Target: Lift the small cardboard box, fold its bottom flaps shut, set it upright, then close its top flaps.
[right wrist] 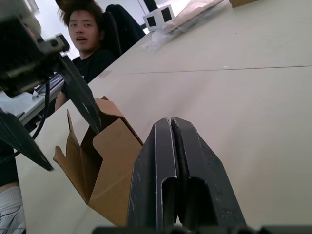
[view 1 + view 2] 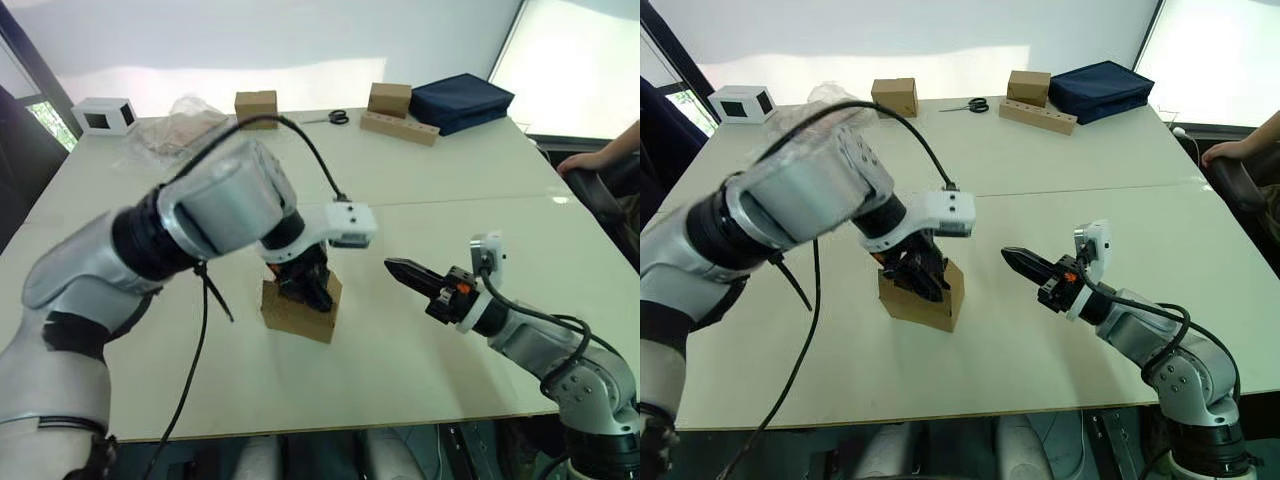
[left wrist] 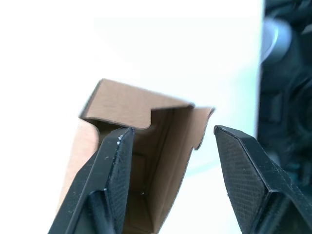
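Nearest the robot, the right gripper [image 2: 1025,262] is hovering above the table [image 2: 1060,180] with its fingers pressed together and nothing between them, pointing toward the small cardboard box [image 2: 923,297] from a short way off. The box is sitting on the table in front of the robot with its open end up and its top flaps [image 3: 122,105] standing loose. The left gripper [image 2: 303,283] is reaching down into that opening with its fingers spread; one finger [image 3: 114,170] is going inside the box and the other is staying outside a side wall, so it is straddling the wall without pinching it yet.

The risk, as I judge it, is that the light box is tipping or sliding if the left gripper pushes sideways before clamping, or that a thin wall is buckling under a hard pinch.

Farther back, two neat cubes [image 2: 894,96], scissors [image 2: 978,104], a wooden block [image 2: 1038,116] and a dark blue bag [image 2: 1100,92] are lying near the far edge.
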Tool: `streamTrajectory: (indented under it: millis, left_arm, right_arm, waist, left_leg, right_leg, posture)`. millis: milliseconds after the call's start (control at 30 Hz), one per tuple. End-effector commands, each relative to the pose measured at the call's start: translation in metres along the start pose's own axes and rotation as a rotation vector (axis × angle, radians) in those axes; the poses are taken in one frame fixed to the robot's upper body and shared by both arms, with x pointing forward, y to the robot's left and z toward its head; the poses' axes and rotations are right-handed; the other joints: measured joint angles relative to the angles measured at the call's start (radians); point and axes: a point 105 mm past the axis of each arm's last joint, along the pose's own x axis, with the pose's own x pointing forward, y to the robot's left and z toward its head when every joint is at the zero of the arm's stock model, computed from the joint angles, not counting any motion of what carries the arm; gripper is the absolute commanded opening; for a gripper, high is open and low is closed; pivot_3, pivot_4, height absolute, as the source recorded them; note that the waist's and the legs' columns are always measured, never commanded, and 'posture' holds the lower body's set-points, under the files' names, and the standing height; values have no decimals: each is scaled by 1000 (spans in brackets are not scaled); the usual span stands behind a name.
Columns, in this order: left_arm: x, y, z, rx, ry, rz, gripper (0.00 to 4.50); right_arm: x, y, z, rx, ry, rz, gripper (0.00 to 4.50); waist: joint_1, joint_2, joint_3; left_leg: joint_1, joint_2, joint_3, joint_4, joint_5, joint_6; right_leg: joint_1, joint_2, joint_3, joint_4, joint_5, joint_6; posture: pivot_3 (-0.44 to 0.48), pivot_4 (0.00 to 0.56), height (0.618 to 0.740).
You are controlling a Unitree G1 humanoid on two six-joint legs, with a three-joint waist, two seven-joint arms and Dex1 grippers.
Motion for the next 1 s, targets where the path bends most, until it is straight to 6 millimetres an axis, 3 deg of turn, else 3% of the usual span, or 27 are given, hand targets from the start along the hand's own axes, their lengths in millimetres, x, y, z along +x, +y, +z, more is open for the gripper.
streamTrajectory:
  millis: [33,133,267,400,600,700,767,867,1000]
  left_arm:
    - [-21,1,8,-67,-94,-18,2658]
    - [-45,3,21,-82,-264,-58,2658]
    - [-92,38,40,-85,-685,95,2658]
    - [-120,63,19,-51,-1007,315,2658]
    - [-109,67,-50,-175,-1093,343,2658]
    - [-96,67,-87,-257,-1089,356,2012]
    - [-86,64,-104,-288,-1069,351,1061]
    - [-72,61,-121,-308,-1034,346,102]
    - [-46,58,-135,-328,-972,336,39]
  right_arm:
    - [0,4,9,-27,-13,38,0]
    - [-1,5,12,-28,-18,54,0]
    - [-4,10,18,-82,1,78,0]
    - [-4,16,20,-120,25,102,0]
    - [-6,22,17,-166,97,138,0]
    - [-3,27,17,-193,117,167,0]
    - [-1,30,17,-217,134,188,0]
    - [3,37,13,-249,164,222,0]
    - [10,45,4,-274,196,255,0]
  waist:
    - [0,0,0]
    - [1,0,0]
    - [5,1,0]
    - [-1,3,-2]
    - [1,2,-1]
    - [3,2,-1]
    - [6,2,-1]
    - [11,2,-1]
    - [13,1,-1]
  left_leg:
    - [0,0,0,0,0,0]
    - [-1,1,0,0,0,0]
    - [0,0,0,1,0,0]
    - [1,1,1,1,1,-2]
    - [0,2,1,1,3,-5]
    - [0,1,1,1,3,-5]
    - [0,1,0,1,2,-4]
    - [0,1,1,1,2,-3]
    - [0,1,0,1,2,-3]
  right_leg:
    - [0,0,0,0,0,0]
    - [-1,0,0,0,0,0]
    - [0,0,0,0,0,0]
    - [0,0,0,0,0,0]
    - [-1,0,0,1,0,-1]
    - [-1,-1,0,1,0,-1]
    - [0,-1,0,1,0,-1]
    - [0,-1,0,1,0,-1]
    - [0,-1,-1,1,0,-1]
  posture:
    - [0,150,740]
    - [0,150,740]
    - [0,150,740]
    - [0,150,740]
    - [0,150,740]
    - [0,150,740]
    - [0,150,740]
    - [0,150,740]
    - [0,150,740]
